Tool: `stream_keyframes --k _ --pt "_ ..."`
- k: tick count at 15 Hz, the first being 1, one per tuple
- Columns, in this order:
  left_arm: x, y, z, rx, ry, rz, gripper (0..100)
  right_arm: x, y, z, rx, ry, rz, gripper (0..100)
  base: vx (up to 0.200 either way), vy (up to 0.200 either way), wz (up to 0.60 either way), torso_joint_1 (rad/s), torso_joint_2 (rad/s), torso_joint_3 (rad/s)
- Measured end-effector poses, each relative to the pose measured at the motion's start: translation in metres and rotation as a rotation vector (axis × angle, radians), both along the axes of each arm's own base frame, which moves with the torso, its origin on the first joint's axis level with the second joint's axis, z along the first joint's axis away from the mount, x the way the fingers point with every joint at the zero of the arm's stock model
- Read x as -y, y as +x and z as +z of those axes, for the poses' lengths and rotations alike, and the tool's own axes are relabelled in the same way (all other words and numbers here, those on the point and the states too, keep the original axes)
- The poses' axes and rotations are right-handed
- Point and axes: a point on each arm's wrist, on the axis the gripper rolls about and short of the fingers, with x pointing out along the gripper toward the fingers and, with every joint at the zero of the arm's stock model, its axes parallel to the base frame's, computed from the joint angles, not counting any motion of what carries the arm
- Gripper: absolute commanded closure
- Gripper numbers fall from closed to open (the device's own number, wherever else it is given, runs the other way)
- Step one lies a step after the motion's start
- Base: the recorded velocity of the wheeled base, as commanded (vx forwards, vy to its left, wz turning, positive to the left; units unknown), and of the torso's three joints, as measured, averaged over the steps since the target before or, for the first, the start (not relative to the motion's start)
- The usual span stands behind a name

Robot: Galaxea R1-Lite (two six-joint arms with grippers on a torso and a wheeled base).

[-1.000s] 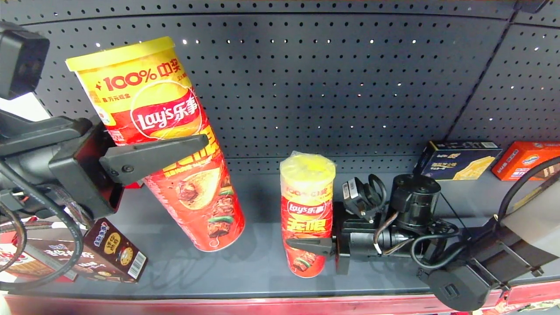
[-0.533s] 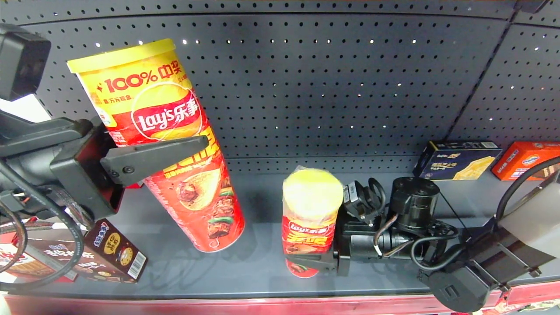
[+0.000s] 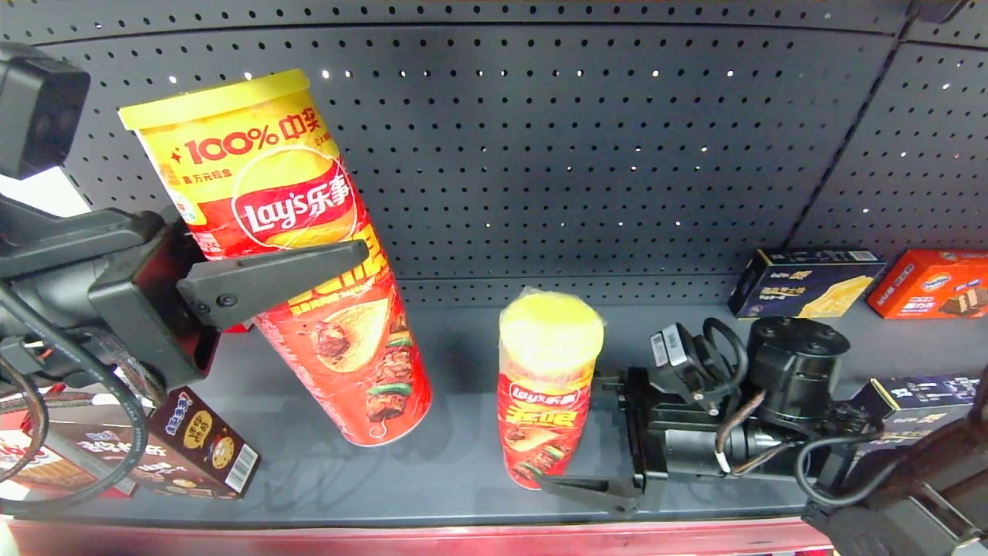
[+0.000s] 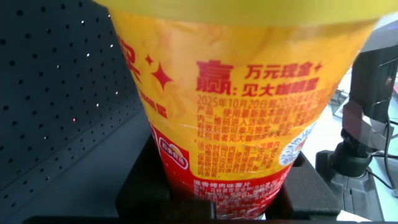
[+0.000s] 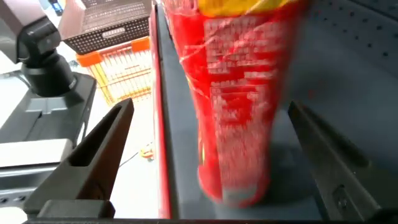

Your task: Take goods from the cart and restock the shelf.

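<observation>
Let go at this lean, the large chip can (image 3: 309, 262) would likely topple across the shelf (image 3: 463, 479). The left jaws are clenched round its middle, with its base below them and its lid above. The small chip can (image 3: 546, 394) stands upright between the spread, released right jaws, apparently touching neither; a careless pull-back could clip it
</observation>
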Motion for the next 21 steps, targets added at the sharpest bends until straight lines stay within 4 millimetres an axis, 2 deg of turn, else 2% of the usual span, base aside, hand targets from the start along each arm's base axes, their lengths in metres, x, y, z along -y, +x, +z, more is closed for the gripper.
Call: stream_keyframes --k 2,6,10,13,17,21 --pt "0.0 0.0 0.0 0.0 0.0 0.0 100 0.017 -0.012 0.006 0.0 0.0 -0.025 0 0.0 0.0 0.0 0.0 0.0 0.0" --pt "0.0 0.0 0.0 0.001 0.0 0.0 100 0.062 -0.028 0.018 0.024 0.012 -0.144 0 0.0 0.0 0.0 0.0 0.0 0.0" --pt "0.0 -0.001 0.0 0.003 0.0 0.0 100 0.101 -0.055 0.047 0.128 0.064 -0.257 0 0.0 0.0 0.0 0.0 0.0 0.0" --pt "0.0 -0.001 0.001 0.005 0.0 0.0 100 0.136 -0.076 0.067 0.175 0.073 -0.409 0 0.0 0.0 0.0 0.0 0.0 0.0" --pt "-0.001 -0.004 0.002 0.014 -0.002 -0.001 100 0.171 -0.127 0.081 0.152 0.07 -0.755 0 0.0 0.0 0.0 0.0 0.0 0.0" --pt "-0.001 -0.005 0.004 0.031 -0.007 -0.003 100 0.181 -0.192 0.057 -0.03 0.016 -1.139 0 0.0 0.0 0.0 0.0 0.0 0.0"
